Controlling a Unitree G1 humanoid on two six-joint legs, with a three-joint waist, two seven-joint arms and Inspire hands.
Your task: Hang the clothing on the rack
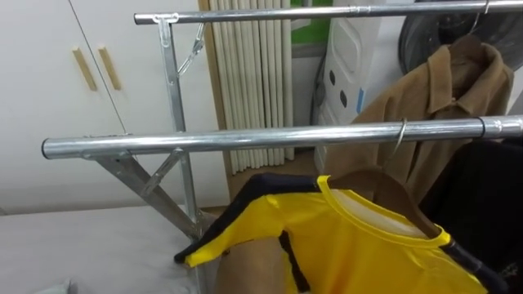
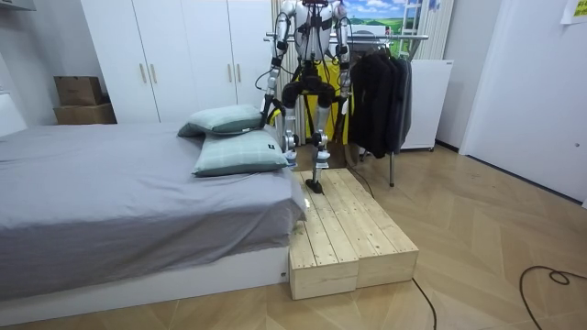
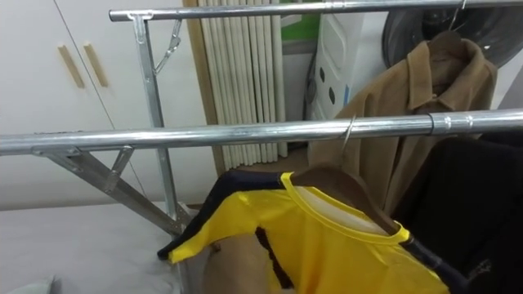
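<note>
The robot stands on a wooden platform [image 2: 348, 229] beside the bed [image 2: 110, 192], facing the clothes rack with its back to the room camera. Both arms hang down along its sides. The left robot hand [image 2: 268, 111] is low at the room view's left of its legs, and the right robot hand [image 2: 346, 102] is low at the room view's right. Both are too small there to tell whether they are apart, together or clamped on anything.

The yellow shirt [image 1: 359, 245] is ahead of both hands and hangs down to their height. It sits on a wooden hanger [image 1: 384, 192], whose metal hook is over the near rail [image 1: 245, 140]. The shirt has dark trim at the shoulder and sleeve, and that sleeve points down toward the left-hand side. From the eye views neither hand appears to touch the shirt or the hanger.

Further from the hands, a brown jacket [image 1: 445, 90] hangs from the far rail [image 1: 327, 12], up and to the right-hand side. A dark garment [image 1: 482, 196] hangs just beside the yellow shirt on that same side. Beyond the rack, on the left-hand side, stands a white wardrobe [image 1: 49, 82], with a pale curtain [image 1: 253, 82] next to it. Two pillows [image 2: 238, 151] lie on the bed near the left hand.
</note>
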